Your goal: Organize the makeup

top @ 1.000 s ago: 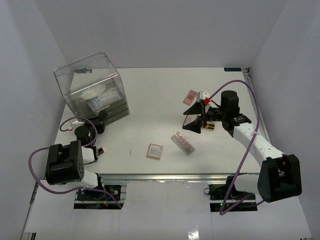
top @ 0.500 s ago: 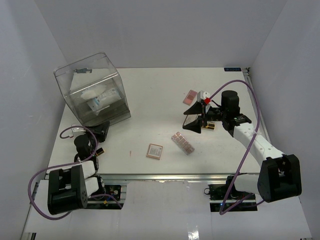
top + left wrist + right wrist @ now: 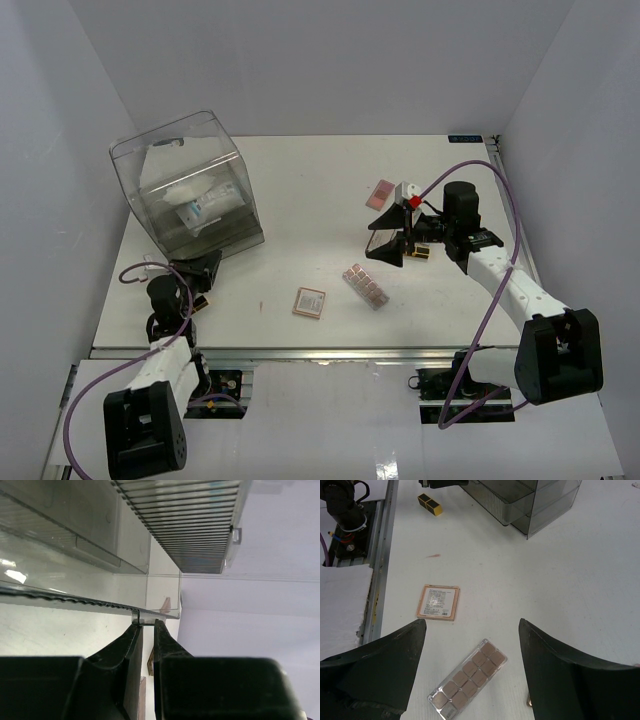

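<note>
While pinching the small tab [image 3: 145,621] of the clear box [image 3: 185,185] between almost closed left jaws, draws the box a little nearer along the worktop [image 3: 300,180]. Holds right jaws spread above pink palette [image 3: 309,301] and pan strip [image 3: 365,286], both lying loose mid-worktop: probably box positioned, sorting pending.

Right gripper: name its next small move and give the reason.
Probably lower the open right gripper onto the clear-cased pink multi-pan strip: it lies flat on the white table, untouched, roughly centred beneath the gripper's spread jaws in the right wrist view.
</note>
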### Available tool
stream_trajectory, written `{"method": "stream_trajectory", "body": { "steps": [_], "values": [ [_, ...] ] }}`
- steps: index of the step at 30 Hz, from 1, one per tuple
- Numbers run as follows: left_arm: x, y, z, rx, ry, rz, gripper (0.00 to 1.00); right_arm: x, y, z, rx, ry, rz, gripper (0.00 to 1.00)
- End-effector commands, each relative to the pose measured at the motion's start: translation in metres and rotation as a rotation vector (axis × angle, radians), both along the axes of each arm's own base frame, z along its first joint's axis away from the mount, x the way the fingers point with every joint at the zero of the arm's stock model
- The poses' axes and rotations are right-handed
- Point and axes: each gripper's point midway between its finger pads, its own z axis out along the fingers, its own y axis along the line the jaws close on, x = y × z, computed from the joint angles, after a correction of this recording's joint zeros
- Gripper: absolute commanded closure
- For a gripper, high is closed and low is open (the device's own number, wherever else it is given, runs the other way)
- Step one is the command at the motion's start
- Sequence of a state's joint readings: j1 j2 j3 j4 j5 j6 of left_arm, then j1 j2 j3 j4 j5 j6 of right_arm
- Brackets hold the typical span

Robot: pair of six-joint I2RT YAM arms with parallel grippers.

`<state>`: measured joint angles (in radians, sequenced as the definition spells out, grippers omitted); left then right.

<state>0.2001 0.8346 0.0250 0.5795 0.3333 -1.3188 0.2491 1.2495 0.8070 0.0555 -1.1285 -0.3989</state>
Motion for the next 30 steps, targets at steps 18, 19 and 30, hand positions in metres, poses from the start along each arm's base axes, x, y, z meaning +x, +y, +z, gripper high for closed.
{"method": "stream_trajectory", "body": {
  "steps": [18, 19, 30],
  "values": [
    [-0.03, -0.026, -0.049, -0.017, 0.116, -0.142, 0.86, 0.002, -0.002, 0.003, 0.011, -0.025, 0.0, 0.19],
    [-0.03, -0.027, -0.05, -0.017, 0.12, -0.148, 0.86, 0.002, -0.002, 0.003, 0.011, -0.025, 0.0, 0.19],
    [-0.037, -0.032, -0.049, -0.001, 0.133, -0.182, 0.77, 0.005, -0.004, 0.003, 0.008, -0.025, -0.013, 0.18]
  ]
}}
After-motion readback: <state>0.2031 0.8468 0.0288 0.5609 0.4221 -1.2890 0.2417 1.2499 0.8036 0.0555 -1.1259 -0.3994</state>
